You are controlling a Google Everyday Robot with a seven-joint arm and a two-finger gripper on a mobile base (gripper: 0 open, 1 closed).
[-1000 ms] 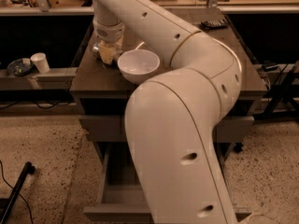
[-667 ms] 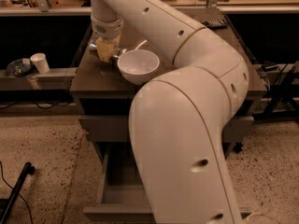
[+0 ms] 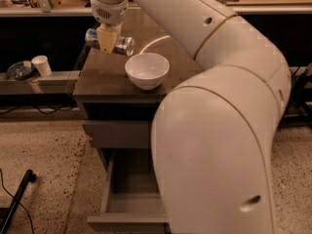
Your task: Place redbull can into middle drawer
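Observation:
The redbull can [image 3: 126, 45] is a shiny silver-and-blue can lying sideways in my gripper [image 3: 108, 42], with both ends sticking out past the fingers. The gripper is shut on it and holds it a little above the back left of the dark cabinet top [image 3: 105, 77], left of the white bowl. The middle drawer [image 3: 127, 194] is pulled open low at the front. Its plain grey inside shows, and my arm hides its right part.
A white bowl [image 3: 146, 69] stands on the cabinet top near its front edge. A closed grey drawer front [image 3: 117, 133] sits above the open one. A white paper cup [image 3: 42, 65] stands on a low ledge at the left. A black pole [image 3: 17, 199] lies on the floor.
The gripper has risen from the cabinet top with the can in it. The can now hangs clear of the surface. The bowl has shifted slightly to the right.

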